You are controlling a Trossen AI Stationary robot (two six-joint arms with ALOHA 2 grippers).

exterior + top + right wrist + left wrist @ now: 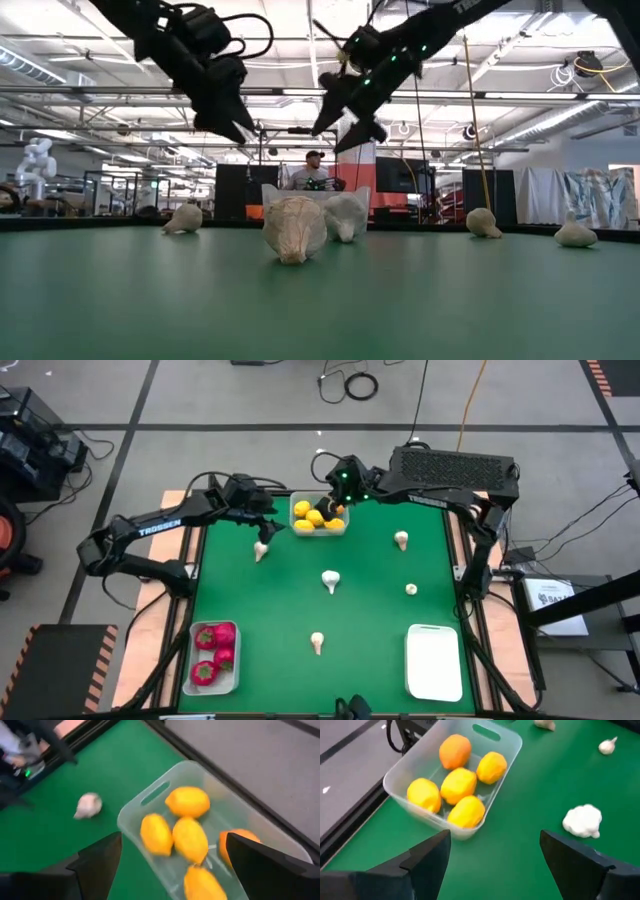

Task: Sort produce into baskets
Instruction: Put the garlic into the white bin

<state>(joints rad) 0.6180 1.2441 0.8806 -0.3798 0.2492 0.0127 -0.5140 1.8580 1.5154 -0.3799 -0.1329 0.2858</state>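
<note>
A translucent basket (341, 528) at the table's far middle holds several yellow lemon pieces (312, 517) and an orange one (455, 750). A second basket (194, 648) at the near left holds red pieces (214, 636). A third basket (434, 660) at the near right holds nothing. Several whitish garlic bulbs lie on the green table, one (262, 550) just nearer than my left gripper. My left gripper (268, 520) is open and empty, above the table at the lemon basket's left side (395, 775). My right gripper (336, 500) is open and empty, above the lemon basket (150, 795).
Other garlic bulbs lie at the table's middle (330, 580), right (401, 539) (411, 589) and near middle (317, 643). A black box (455, 465) sits behind the table's far right edge. A person shows in the room beyond the table (313, 172).
</note>
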